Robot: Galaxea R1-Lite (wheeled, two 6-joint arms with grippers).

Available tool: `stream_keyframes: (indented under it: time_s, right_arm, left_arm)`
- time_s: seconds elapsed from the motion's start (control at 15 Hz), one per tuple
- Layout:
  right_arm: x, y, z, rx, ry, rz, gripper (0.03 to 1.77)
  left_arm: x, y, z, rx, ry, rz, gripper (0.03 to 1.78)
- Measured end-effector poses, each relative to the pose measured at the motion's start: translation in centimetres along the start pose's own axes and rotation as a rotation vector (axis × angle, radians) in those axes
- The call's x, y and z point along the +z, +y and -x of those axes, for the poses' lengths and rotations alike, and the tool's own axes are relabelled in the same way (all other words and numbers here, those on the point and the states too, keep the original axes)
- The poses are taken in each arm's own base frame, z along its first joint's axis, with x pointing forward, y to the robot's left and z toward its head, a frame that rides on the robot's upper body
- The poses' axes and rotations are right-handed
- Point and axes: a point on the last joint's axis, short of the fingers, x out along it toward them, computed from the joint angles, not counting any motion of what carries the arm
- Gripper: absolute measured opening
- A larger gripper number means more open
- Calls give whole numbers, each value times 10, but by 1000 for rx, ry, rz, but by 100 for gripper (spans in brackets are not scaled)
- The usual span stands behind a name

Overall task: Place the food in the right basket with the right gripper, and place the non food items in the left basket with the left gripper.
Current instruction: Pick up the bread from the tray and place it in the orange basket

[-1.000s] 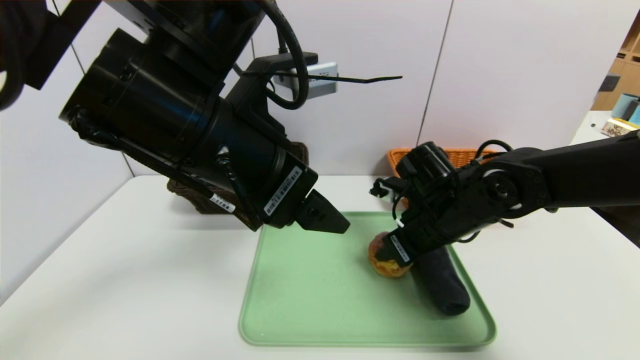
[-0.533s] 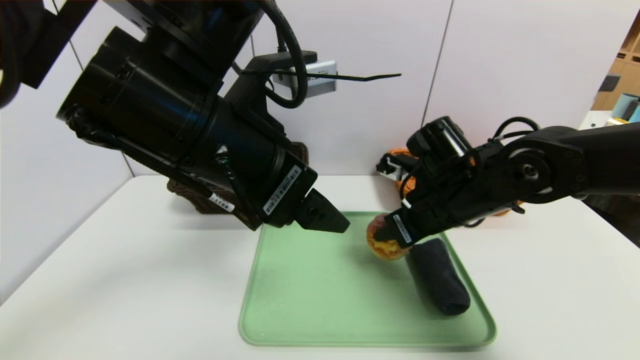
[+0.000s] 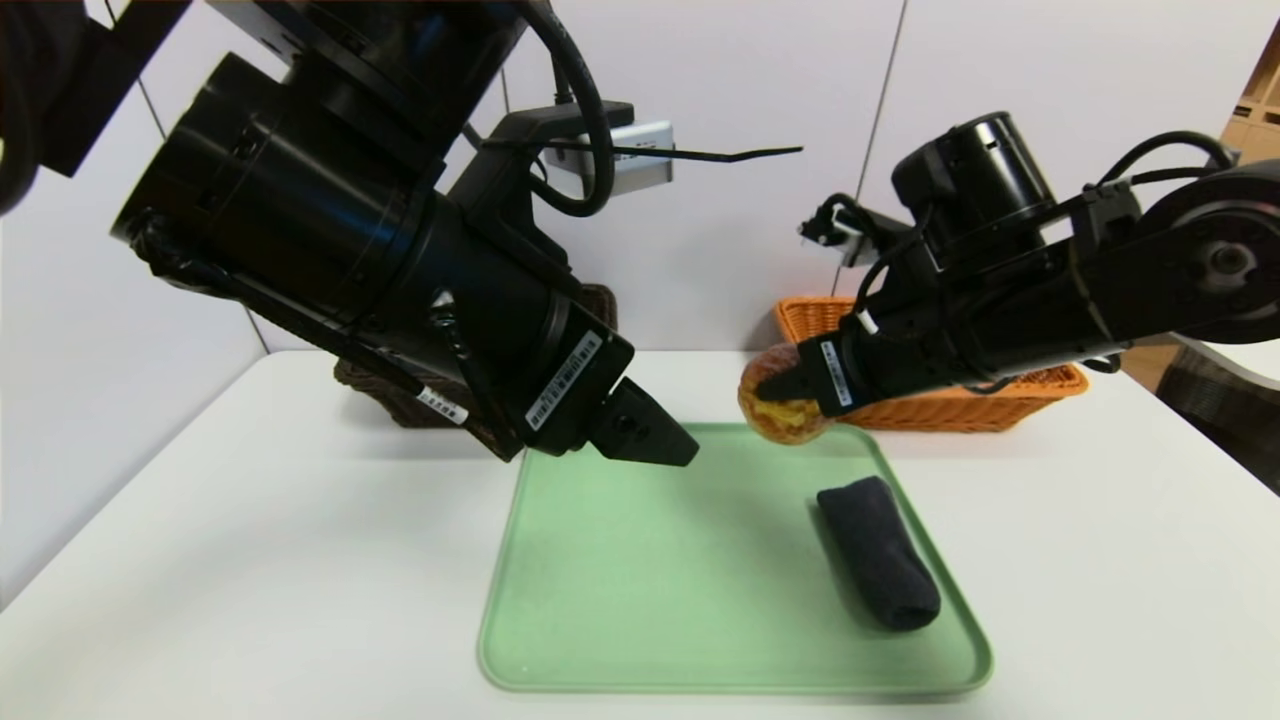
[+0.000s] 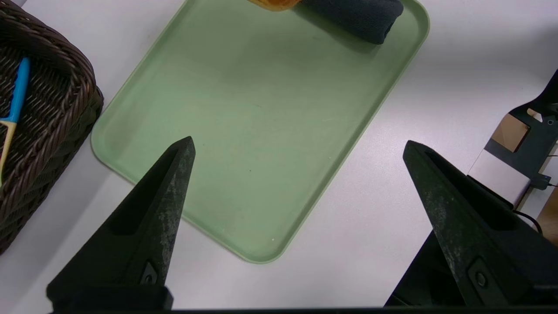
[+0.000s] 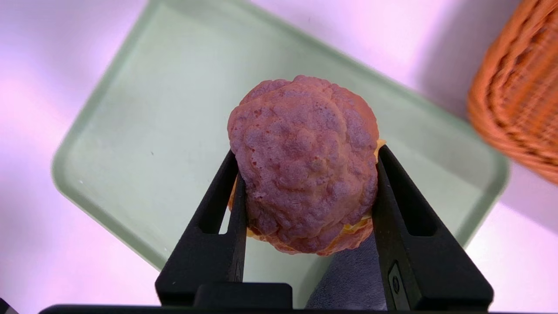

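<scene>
From the head view, we see the right gripper (image 3: 775,392) clamped on a browned cream puff (image 3: 783,408), held in the air above the far right corner of the green tray (image 3: 620,640). Just beyond it on the white table (image 3: 250,560) sits the orange basket (image 3: 960,405). A dark rolled cloth (image 3: 880,550) lies on the right side of the tray, nearer to us than the puff. The left gripper (image 3: 645,435) hangs over the near left part of the tray, and behind its arm a dark brown basket (image 3: 400,400) shows partly.

In the left wrist view, we find the left gripper (image 4: 296,148) with its fingers (image 4: 174,183) wide apart and nothing between them, above the tray (image 4: 244,131). The dark cloth (image 4: 357,15) lies at the tray's far end, with an edge of the puff (image 4: 272,3) beside it. The brown basket (image 4: 48,122) holds a blue-handled item (image 4: 17,98) that we cannot identify.

In the right wrist view, we see the right gripper (image 5: 307,174) closed on both sides of the cream puff (image 5: 305,170), which has a yellow filling at its seam. The tray (image 5: 144,131) is below it, the cloth (image 5: 348,279) shows under the puff, and the orange basket (image 5: 518,96) stands off the tray's corner.
</scene>
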Motion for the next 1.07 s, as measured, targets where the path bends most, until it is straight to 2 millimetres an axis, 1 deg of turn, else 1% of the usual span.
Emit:
stream_keyframes:
  time_s: [0.27, 0.47, 0.6, 0.87, 1.07]
  right_arm:
    - [21, -10, 34, -37, -130, -14, 81]
    - [30, -25, 54, -81, -201, -45, 80]
    - [34, -37, 63, -120, -231, -67, 80]
    - [32, -75, 76, -228, -251, -136, 80]
    - [25, -109, 76, -315, -234, -201, 80]
  left_arm:
    - [0, 0, 1, 1, -1, 0, 169]
    - [0, 0, 1, 2, 0, 0, 169]
    - [0, 0, 1, 1, -1, 0, 169]
    - [0, 0, 0, 1, -2, 0, 169]
    - [1, 1, -4, 0, 2, 0, 169]
